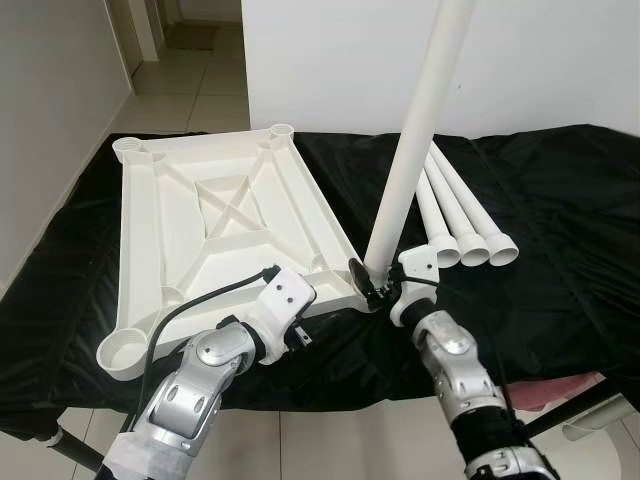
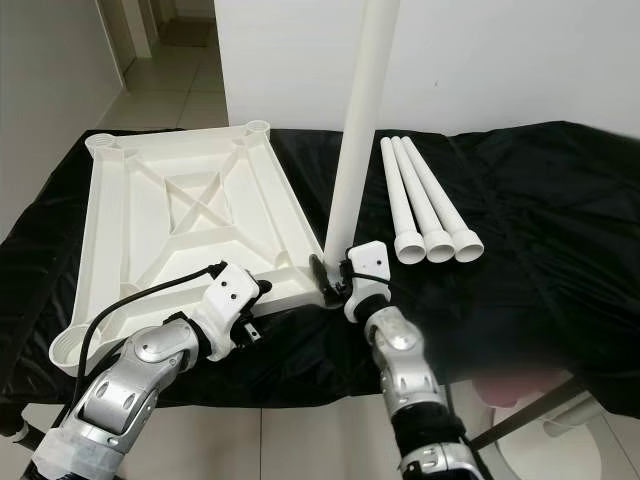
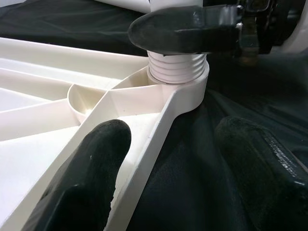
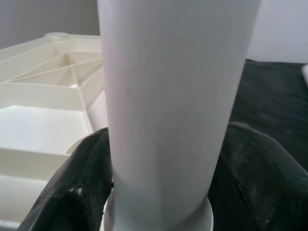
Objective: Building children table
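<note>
The white table top [image 1: 200, 220] lies upside down on the black-covered table [image 1: 560, 230]. One white table leg [image 1: 415, 130] stands upright in the top's near right corner socket [image 3: 187, 89], its threaded end [image 3: 175, 67] showing just above the socket. My right gripper [image 1: 372, 280] is shut on this leg near its base, one finger on each side [image 4: 163, 159]. My left gripper [image 3: 173, 130] is open and straddles the top's near rim beside that corner, one finger inside the tray and one over the cloth. Three more legs [image 1: 455, 210] lie side by side to the right.
A white wall stands behind the table, and a tiled corridor [image 1: 190, 80] runs off at the far left. The table's front edge is just under my arms. Bare black cloth lies right of the spare legs. A dark frame bar [image 1: 580, 405] shows at lower right.
</note>
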Available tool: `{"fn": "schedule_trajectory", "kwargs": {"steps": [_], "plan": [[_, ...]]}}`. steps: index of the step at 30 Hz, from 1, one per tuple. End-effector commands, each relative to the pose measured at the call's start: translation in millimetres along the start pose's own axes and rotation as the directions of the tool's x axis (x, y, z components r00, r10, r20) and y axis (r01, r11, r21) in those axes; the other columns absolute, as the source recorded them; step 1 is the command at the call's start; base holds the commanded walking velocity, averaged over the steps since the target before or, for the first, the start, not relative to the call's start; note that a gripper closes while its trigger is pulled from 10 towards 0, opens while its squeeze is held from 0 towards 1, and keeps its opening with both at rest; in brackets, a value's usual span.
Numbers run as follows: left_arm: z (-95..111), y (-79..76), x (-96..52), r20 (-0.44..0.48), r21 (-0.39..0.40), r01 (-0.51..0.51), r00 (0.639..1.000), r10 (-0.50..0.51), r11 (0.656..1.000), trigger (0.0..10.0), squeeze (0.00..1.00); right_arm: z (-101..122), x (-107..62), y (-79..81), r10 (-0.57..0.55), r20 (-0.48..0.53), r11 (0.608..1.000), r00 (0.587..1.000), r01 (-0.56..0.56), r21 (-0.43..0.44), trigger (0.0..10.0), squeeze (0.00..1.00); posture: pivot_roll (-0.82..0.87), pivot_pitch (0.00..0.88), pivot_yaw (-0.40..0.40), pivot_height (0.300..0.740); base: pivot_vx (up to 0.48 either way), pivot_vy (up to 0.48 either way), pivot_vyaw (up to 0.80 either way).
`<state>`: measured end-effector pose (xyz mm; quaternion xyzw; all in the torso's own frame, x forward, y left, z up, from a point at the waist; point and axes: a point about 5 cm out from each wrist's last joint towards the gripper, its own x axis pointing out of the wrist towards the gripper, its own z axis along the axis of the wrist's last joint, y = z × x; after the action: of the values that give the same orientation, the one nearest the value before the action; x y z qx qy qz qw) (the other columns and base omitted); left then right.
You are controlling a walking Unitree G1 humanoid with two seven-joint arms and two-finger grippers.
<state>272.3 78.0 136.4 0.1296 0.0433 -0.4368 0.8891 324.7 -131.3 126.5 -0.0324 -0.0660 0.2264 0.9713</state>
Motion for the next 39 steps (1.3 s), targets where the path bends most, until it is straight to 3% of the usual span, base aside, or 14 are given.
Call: {"fn": "schedule_trajectory", "kwargs": {"steps": [1,9,10,11,12,13,16,17,18,19,25,34,39], "plan": [[2.7,-1.3,0.3,0.015,0.005,0.021,1.000,-0.021,1.000,10.0,0.00,-2.9,0.4,1.9,0.063,-0.007,0.998,0.998,-0.063,0.002,10.0,0.00,0.01,0.000,-0.010,0.740,0.000,0.000,0.00],[4.6,-2.2,0.0,0.025,0.005,0.043,0.999,-0.043,0.999,10.0,0.00,-2.4,4.5,-2.7,0.223,-0.042,0.974,0.974,-0.224,-0.032,10.0,0.00,0.01,0.000,-0.006,0.740,0.000,0.000,0.00],[4.7,-2.2,0.2,0.026,0.005,0.043,0.999,-0.043,0.999,10.0,0.00,-2.6,5.2,-4.1,0.242,-0.053,0.969,0.969,-0.244,-0.041,8.3,0.00,0.01,0.000,-0.006,0.740,0.000,0.000,0.00],[4.7,-2.2,0.2,0.026,0.005,0.043,0.999,-0.043,0.999,10.0,0.00,-2.6,5.2,-4.1,0.242,-0.053,0.969,0.969,-0.244,-0.041,8.3,0.00,0.01,0.000,-0.006,0.740,0.000,0.000,0.00],[4.9,-1.9,0.5,0.026,0.004,0.041,0.999,-0.041,0.999,10.0,0.00,-3.4,5.9,-6.3,0.254,-0.068,0.965,0.965,-0.258,-0.054,1.0,0.00,0.01,0.000,-0.008,0.740,0.000,0.000,0.00],[4.8,-1.9,0.5,0.026,0.005,0.040,0.999,-0.040,0.999,10.0,0.00,-4.3,6.3,-8.1,0.263,-0.078,0.961,0.962,-0.269,-0.065,0.0,0.00,0.01,0.000,-0.008,0.740,0.000,0.000,0.00],[4.8,-1.7,0.4,0.025,0.005,0.036,0.999,-0.036,0.999,10.0,0.00,-5.2,6.3,-9.9,0.265,-0.088,0.959,0.960,-0.272,-0.075,0.0,0.00,0.01,0.000,-0.011,0.740,0.000,0.000,0.00],[4.6,-1.5,0.2,0.025,0.003,0.031,0.999,-0.032,1.000,10.0,0.00,-6.1,6.2,-11.1,0.266,-0.093,0.959,0.959,-0.273,-0.073,4.6,0.00,0.02,0.000,-0.016,0.740,0.000,0.000,0.00],[4.4,-1.5,-0.1,0.024,0.002,0.029,0.999,-0.029,1.000,10.0,0.00,-6.8,6.0,-11.7,0.265,-0.095,0.960,0.960,-0.272,-0.069,7.8,0.00,0.02,0.000,-0.016,0.740,0.000,0.000,0.00],[4.0,-1.6,-0.5,0.023,0.001,0.026,0.999,-0.026,1.000,10.0,0.00,-8.0,5.3,-12.1,0.263,-0.093,0.962,0.960,-0.269,-0.056,10.0,0.00,0.02,0.000,-0.016,0.740,0.000,0.000,0.00],[3.3,-2.1,-1.3,0.020,-0.001,0.022,1.000,-0.022,1.000,10.0,0.00,-11.7,3.7,-11.9,0.250,-0.085,0.967,0.964,-0.254,-0.031,10.0,0.00,0.02,0.000,-0.016,0.740,0.000,0.000,0.00],[3.5,-1.1,-1.2,0.015,-0.001,0.020,1.000,-0.020,1.000,10.0,0.00,-22.8,5.6,-5.4,0.010,-0.108,1.000,0.994,-0.010,0.008,10.0,0.00,0.01,0.013,-0.003,0.740,0.000,0.000,0.00],[2.4,-2.6,-2.1,0.010,-0.002,0.026,1.000,-0.026,1.000,10.0,0.00,-24.0,5.6,7.2,-0.038,-0.094,0.999,0.995,0.041,0.029,10.0,0.00,0.01,0.014,0.004,0.740,0.000,0.000,0.00]]}}
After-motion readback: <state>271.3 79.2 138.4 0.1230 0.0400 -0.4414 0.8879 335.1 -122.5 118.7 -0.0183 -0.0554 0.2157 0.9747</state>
